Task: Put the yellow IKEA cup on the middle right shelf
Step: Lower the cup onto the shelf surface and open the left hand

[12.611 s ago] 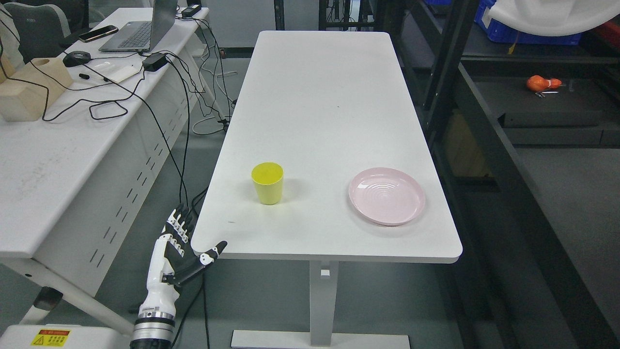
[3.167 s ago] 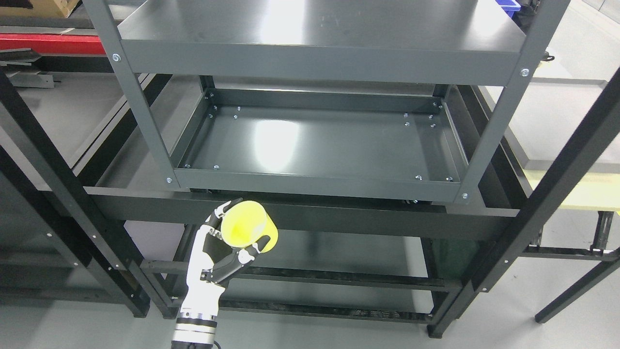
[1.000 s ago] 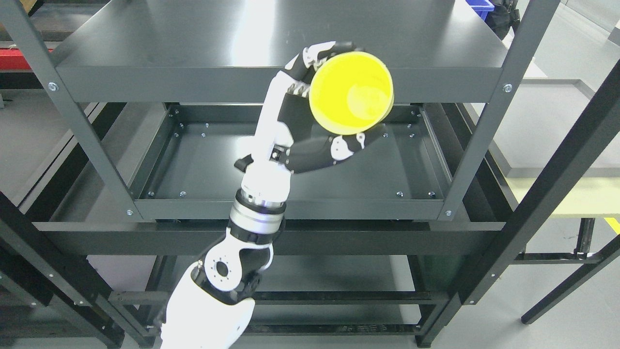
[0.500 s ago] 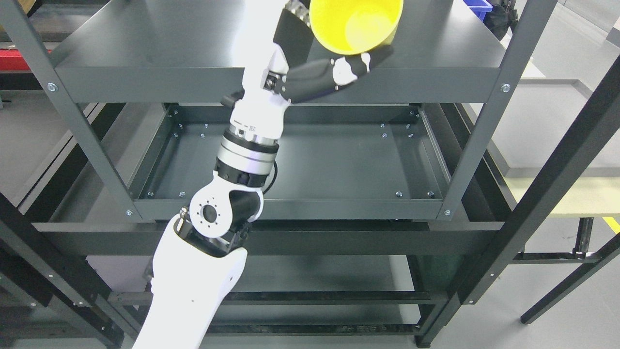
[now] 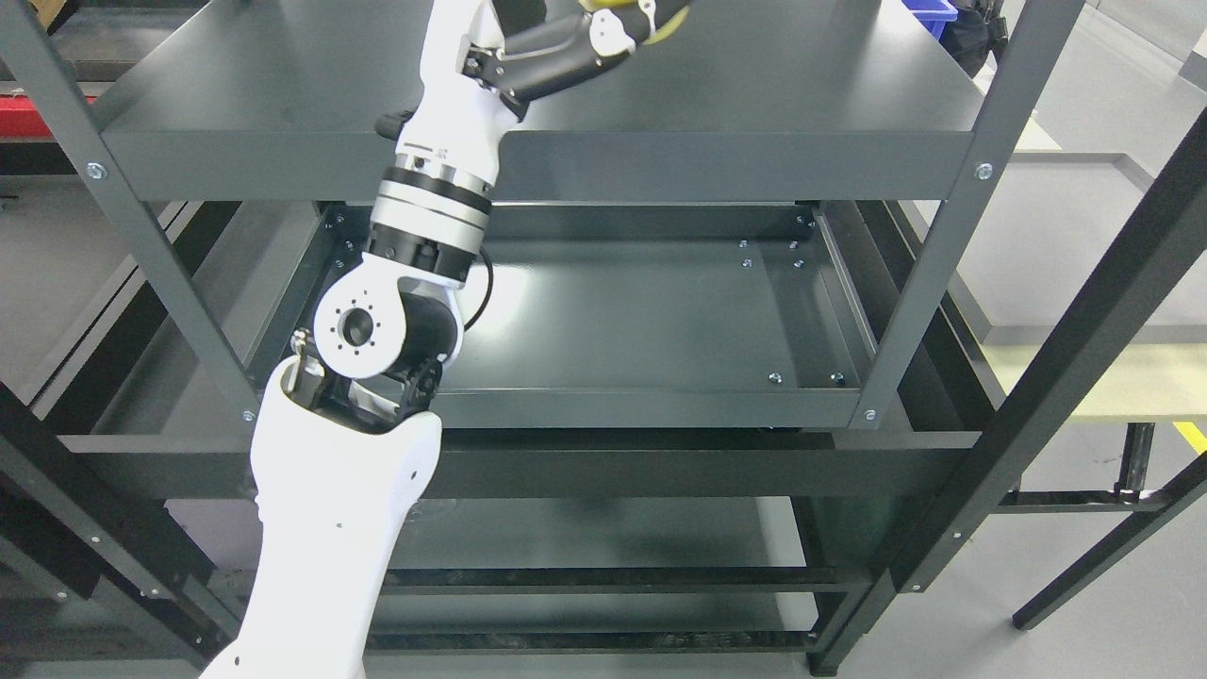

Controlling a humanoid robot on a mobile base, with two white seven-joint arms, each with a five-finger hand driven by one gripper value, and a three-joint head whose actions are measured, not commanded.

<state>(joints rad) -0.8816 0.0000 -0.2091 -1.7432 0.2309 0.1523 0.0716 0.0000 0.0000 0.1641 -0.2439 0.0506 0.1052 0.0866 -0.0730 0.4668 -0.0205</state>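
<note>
The left arm (image 5: pixel 377 377) is raised from the lower left, across the front of the dark shelf unit (image 5: pixel 566 151), to the top edge of the view. Only the thumb and heel of the left hand (image 5: pixel 556 42) are seen; the remaining fingers are cut off. A sliver of the yellow cup (image 5: pixel 663 21) is seen just above the thumb tip, touching it, over the top shelf near its back edge. The cup appears gripped, though the hold is mostly out of frame.
</note>
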